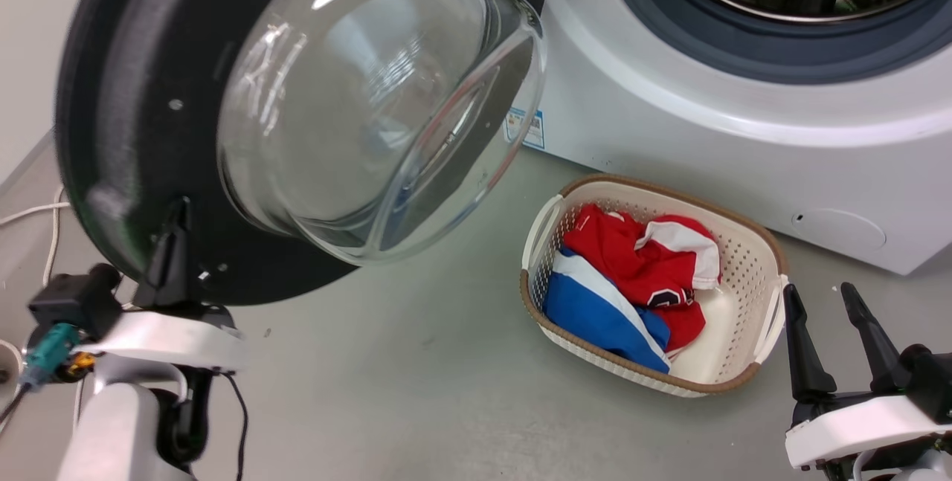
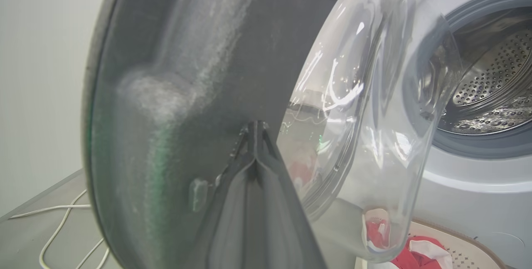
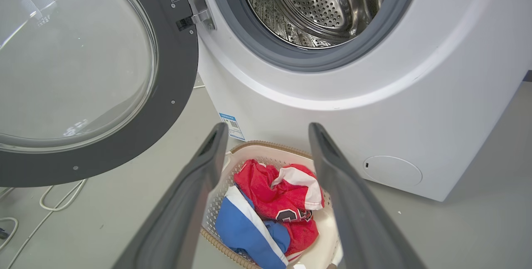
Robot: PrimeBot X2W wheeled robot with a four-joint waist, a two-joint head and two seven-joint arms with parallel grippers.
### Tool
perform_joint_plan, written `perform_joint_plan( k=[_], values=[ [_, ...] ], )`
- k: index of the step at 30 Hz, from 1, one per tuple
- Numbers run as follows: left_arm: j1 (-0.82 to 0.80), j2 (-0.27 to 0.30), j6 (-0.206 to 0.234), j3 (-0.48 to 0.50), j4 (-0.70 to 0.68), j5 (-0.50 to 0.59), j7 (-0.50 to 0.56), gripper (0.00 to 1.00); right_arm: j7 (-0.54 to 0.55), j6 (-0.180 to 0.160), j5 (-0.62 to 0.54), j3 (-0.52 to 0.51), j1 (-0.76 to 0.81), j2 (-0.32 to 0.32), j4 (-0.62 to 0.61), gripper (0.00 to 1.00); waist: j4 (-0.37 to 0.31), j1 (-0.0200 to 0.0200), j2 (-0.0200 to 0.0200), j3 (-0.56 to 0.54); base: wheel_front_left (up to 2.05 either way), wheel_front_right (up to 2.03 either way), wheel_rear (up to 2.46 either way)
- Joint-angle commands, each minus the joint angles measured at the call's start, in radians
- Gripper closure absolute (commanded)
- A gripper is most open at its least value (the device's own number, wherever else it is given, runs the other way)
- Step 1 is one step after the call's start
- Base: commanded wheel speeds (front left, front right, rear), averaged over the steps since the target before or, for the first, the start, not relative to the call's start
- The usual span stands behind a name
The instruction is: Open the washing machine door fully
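Observation:
The washing machine door (image 1: 111, 131) hangs swung out to the left of the white washing machine (image 1: 669, 131), its inner side and bulging glass bowl (image 1: 372, 109) facing me. At the lower left my left gripper (image 1: 177, 210) is shut, its tips touching the inner face of the black rim near the bottom. In the left wrist view the closed fingers (image 2: 255, 125) meet against the door (image 2: 187, 53). My right gripper (image 1: 818, 291) stands open and empty at the lower right, away from the door. From the right wrist, the open gripper (image 3: 268, 129) frames the laundry basket, below the door (image 3: 174, 73) and the steel drum (image 3: 324, 3).
A white laundry basket (image 1: 654, 187) with red, white and blue clothes sits on the grey floor in front of the machine, between the two arms. White cables (image 1: 52, 221) lie on the floor at the left, by a pale wall.

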Motion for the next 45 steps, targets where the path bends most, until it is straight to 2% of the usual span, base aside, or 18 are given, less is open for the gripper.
perform_joint_plan(
  k=[1, 12, 21, 29, 35, 45],
  values=[
    [-0.021, 0.013, 0.0, 0.017, 0.013, -0.004, -0.002, 1.0, 0.002, 0.0, -0.005, -0.001, -0.01, -0.004, -0.008, 0.0, -0.007, -0.0001, 0.0, 0.014, 0.0, 0.0, 0.0],
    [-0.132, 0.07, -0.022, 0.119, 0.146, -0.013, -0.002, 1.0, 0.032, 0.0, -0.019, -0.016, -0.016, -0.012, -0.05, 0.0, -0.02, -0.0001, 0.0, 0.059, 0.0, 0.0, 0.0],
    [-0.152, 0.048, -0.038, 0.144, 0.194, 0.016, -0.002, 1.0, 0.037, 0.0, -0.022, -0.027, 0.004, 0.001, -0.057, 0.0, -0.022, -0.0001, 0.0, 0.061, 0.0, 0.0, 0.0],
    [-0.118, 0.027, -0.045, 0.129, 0.189, 0.049, -0.002, 1.0, 0.022, 0.0, -0.014, -0.022, 0.002, 0.014, -0.039, 0.0, -0.026, -0.0001, 0.0, 0.018, 0.0, 0.0, 0.0],
    [-0.067, -0.001, -0.049, 0.082, 0.142, 0.087, -0.002, 1.0, -0.001, 0.0, -0.003, -0.019, 0.005, 0.036, -0.013, 0.0, -0.038, -0.0001, 0.0, -0.045, 0.0, 0.0, 0.0],
    [0.064, -0.055, -0.05, 0.003, 0.053, 0.151, -0.002, 1.0, -0.029, 0.0, 0.018, -0.005, 0.0, 0.058, 0.029, 0.0, -0.114, -0.0001, 0.0, -0.158, 0.0, 0.0, 0.0]
  ],
)
